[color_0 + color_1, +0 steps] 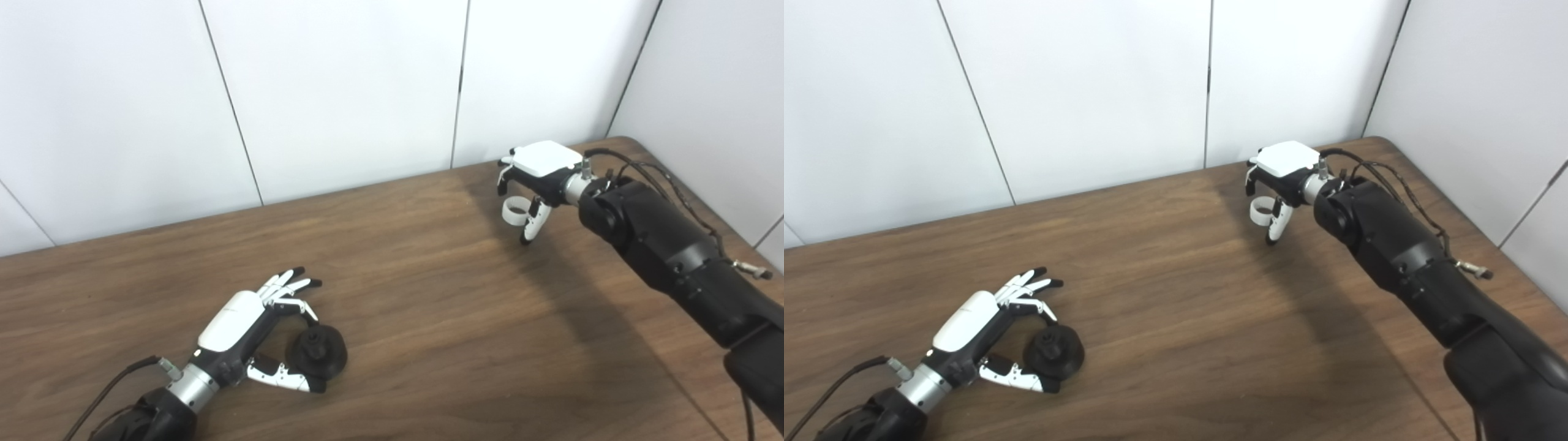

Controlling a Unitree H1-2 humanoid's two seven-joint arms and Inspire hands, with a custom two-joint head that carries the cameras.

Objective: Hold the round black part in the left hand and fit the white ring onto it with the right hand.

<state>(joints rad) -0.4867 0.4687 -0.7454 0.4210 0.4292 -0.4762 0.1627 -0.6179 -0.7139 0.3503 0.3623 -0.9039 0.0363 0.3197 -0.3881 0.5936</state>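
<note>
Two hands over the wooden table [429, 294], well apart. Left hand [245, 331] sits low at near-left, palm turned inward. Its thumb [282, 376] and one curled finger [300, 306] bracket the round black part [318, 354], which rests on the tabletop with a raised hub facing up. Thumb tip touches the part's near edge; the curled finger sits at its far edge. Firm clamp or loose cradle: can't tell. Remaining fingers are extended, fanned out and off the part.

Right hand [1280, 177] is at the far right, near the back wall [337, 92], palm down, raised off the table. White ring [1260, 210] lies on the table between thumb and downward-curled fingers, not yet gripped with its opening partly toward the camera. Ring is on the tabletop and far from the black part.
</note>
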